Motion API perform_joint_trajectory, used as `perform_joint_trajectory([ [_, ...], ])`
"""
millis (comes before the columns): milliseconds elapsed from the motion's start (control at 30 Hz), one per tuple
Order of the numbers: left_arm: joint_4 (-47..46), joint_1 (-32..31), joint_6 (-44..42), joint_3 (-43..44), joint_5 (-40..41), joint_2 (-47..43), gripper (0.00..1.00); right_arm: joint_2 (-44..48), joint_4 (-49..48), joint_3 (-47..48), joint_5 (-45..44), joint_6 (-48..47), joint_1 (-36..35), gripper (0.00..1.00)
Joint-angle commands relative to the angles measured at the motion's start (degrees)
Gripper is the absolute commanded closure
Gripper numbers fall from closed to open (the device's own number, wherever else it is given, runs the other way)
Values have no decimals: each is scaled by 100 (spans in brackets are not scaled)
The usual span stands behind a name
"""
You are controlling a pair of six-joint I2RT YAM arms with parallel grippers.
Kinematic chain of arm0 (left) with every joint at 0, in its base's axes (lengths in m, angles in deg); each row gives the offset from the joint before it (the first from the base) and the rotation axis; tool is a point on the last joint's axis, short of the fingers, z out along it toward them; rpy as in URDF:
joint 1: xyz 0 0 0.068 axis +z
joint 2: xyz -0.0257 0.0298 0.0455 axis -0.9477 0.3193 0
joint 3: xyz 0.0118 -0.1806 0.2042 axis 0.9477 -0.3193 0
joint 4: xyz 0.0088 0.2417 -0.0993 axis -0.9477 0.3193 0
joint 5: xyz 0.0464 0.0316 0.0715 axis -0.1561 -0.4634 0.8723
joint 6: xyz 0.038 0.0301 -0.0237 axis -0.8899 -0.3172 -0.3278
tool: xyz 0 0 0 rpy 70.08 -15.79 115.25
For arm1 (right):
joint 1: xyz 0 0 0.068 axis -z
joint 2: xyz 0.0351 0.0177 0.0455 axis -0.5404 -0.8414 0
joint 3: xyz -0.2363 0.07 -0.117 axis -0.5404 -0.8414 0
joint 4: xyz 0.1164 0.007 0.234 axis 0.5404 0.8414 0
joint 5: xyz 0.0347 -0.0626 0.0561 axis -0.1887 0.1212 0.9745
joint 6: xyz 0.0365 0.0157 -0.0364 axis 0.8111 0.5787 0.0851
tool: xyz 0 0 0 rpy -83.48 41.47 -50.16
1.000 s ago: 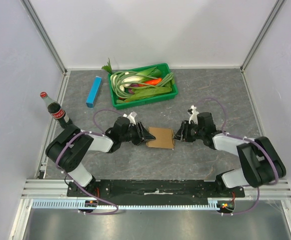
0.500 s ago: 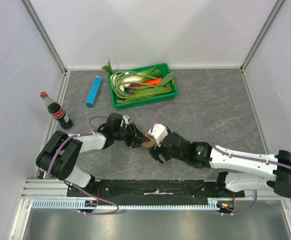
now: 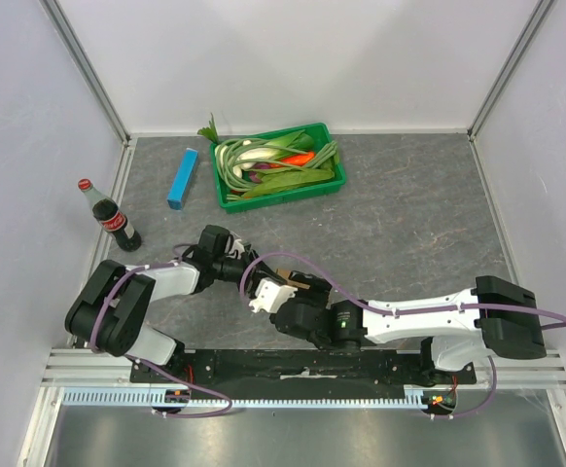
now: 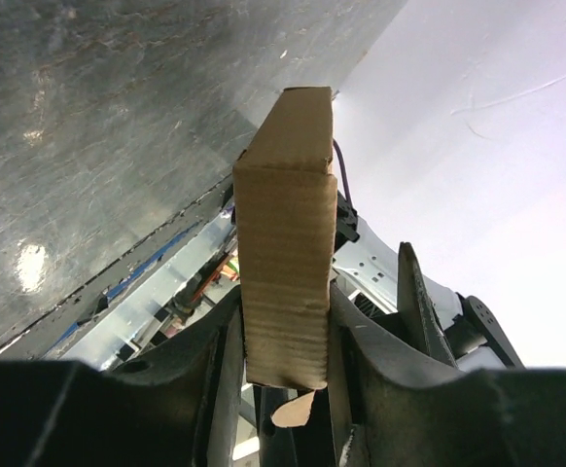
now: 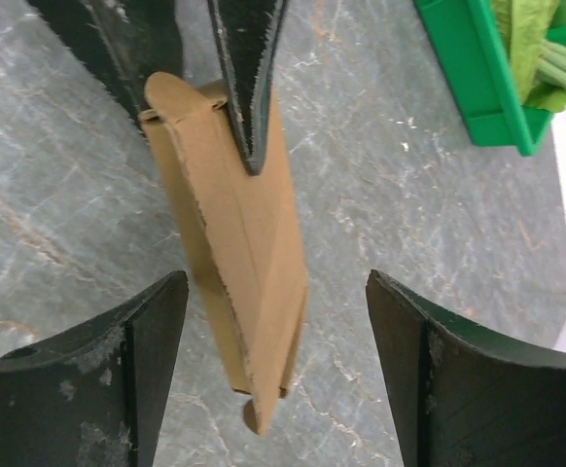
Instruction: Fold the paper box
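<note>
The paper box (image 5: 234, 243) is pinched between the fingers of the left gripper (image 4: 285, 311), which are pressed against its two broad faces. The box is seen as plain brown cardboard, opened out into a narrow sleeve with sharp creases along its long edges, a ragged cut edge and a small rounded tab at each end. It is held off the grey table (image 5: 380, 175), edge-on, with its long side pointing away from the left fingers.

The right gripper (image 5: 275, 287) is spread wide, one finger on either side of the box's free end; neither finger is seen touching the cardboard.

In the overhead view the left arm (image 3: 166, 282) is laid low and stretched rightward from its base, the wrist near the middle of the table's near half. The right arm (image 3: 409, 313) is extended far to the left along the near edge, so that both wrists meet just left of centre. A green tray (image 5: 477, 88) lies well apart, toward the back.
</note>
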State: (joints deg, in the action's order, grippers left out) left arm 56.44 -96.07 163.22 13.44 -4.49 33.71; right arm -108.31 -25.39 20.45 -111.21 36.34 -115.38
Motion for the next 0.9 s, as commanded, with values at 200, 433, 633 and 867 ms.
perform_joint_trajectory([
  [200,-200,113,443,-138,-560,-86,57,-88,-937,-204,8,-599,243,27],
  [433,-252,175,425,-165,-560,-33,63,-290,-1227,-309,395,-511,287,22],
  [633,-314,219,504,-252,-640,-156,67,-176,-1816,-634,98,-475,278,22],
  [867,-481,254,759,-437,-789,-534,67,-177,-3069,-1082,-386,-880,287,27],
])
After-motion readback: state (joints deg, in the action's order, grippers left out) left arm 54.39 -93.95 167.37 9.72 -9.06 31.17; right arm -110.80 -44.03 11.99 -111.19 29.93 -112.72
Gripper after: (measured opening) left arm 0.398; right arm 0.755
